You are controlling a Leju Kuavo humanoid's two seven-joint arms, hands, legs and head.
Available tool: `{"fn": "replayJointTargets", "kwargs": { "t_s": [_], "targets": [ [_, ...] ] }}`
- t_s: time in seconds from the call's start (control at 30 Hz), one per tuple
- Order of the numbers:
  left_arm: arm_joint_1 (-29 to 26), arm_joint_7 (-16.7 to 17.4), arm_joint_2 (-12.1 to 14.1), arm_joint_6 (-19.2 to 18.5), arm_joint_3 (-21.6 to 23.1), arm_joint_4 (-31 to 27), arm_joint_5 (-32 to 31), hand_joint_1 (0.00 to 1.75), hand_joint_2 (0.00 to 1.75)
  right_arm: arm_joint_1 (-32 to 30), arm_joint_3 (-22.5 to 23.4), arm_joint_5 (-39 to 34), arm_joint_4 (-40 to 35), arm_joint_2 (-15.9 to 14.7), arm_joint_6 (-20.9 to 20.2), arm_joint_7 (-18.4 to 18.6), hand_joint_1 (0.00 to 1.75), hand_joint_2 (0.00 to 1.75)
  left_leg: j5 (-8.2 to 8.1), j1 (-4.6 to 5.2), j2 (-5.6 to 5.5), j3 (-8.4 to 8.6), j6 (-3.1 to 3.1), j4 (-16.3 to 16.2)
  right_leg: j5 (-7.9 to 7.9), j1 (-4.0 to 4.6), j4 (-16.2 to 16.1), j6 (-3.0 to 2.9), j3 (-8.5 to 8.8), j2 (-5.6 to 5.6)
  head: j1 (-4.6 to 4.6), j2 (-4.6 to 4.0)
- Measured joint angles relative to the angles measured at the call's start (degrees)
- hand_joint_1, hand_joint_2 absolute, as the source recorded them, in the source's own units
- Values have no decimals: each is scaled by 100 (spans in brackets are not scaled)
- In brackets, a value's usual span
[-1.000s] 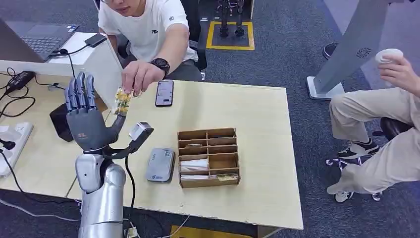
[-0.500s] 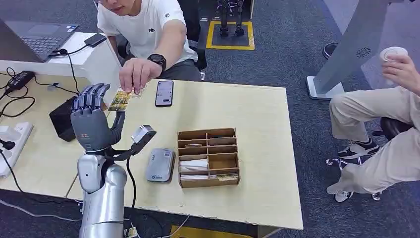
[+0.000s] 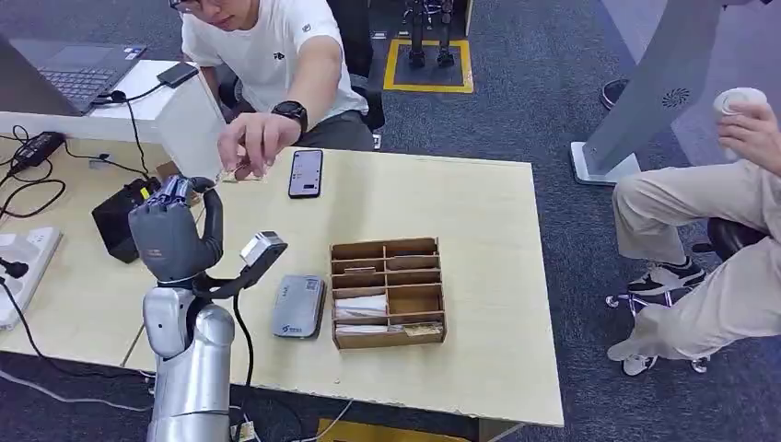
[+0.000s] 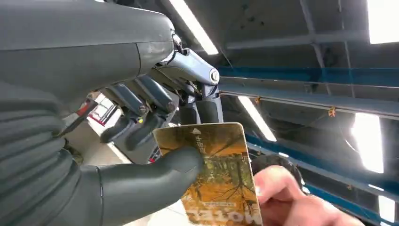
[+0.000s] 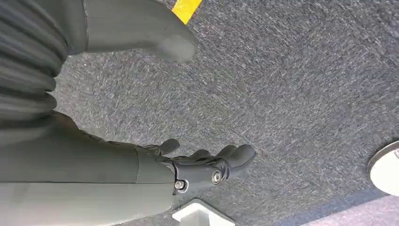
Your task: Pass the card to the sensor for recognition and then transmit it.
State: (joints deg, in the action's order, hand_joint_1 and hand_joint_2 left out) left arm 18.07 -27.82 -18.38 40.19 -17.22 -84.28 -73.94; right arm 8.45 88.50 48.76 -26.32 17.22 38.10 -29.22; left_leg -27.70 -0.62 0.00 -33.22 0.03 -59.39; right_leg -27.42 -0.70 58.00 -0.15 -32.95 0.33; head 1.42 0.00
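My left hand [image 3: 171,236] is raised above the table's left part, fingers curled over. In the left wrist view its thumb [image 4: 157,173] presses a yellow-brown picture card [image 4: 221,175] against the darker fingers behind it, so it grips the card. A seated person's hand [image 3: 254,144] reaches over from the far side, and their fingers [image 4: 294,200] still touch the card's other end. The grey card sensor [image 3: 297,307] lies flat on the table near the front edge, right of my left arm. My right hand [image 5: 207,167] hangs over the carpet, fingers apart, holding nothing.
A wooden compartment box [image 3: 388,292] with cards stands right of the sensor. A phone [image 3: 306,172] lies at the table's far edge. A black box [image 3: 117,221] and a power strip [image 3: 26,262] are at the left. Another seated person [image 3: 709,239] is at the right.
My left hand's fingers, upright and spread a second ago, have curled down and closed on the card. The person's hand lowered the card into them and stays on it.
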Motion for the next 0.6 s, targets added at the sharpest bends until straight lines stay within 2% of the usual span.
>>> {"fn": "replayJointTargets", "kwargs": {
  "t_s": [0.43,0.6],
  "targets": [
    [-18,-9,0,0,-33,-24,-66,175,175,12,0,-265,31,-7,0,-9,0,175,0,0,-3,-5,0,0,0,0,1,0,1,-3,0,0],
    [-52,252,2,0,-144,-24,-314,175,175,10,0,-387,26,-7,0,17,0,175,0,-1,-4,-7,0,1,0,0,1,0,1,-4,0,0]
  ]
}}
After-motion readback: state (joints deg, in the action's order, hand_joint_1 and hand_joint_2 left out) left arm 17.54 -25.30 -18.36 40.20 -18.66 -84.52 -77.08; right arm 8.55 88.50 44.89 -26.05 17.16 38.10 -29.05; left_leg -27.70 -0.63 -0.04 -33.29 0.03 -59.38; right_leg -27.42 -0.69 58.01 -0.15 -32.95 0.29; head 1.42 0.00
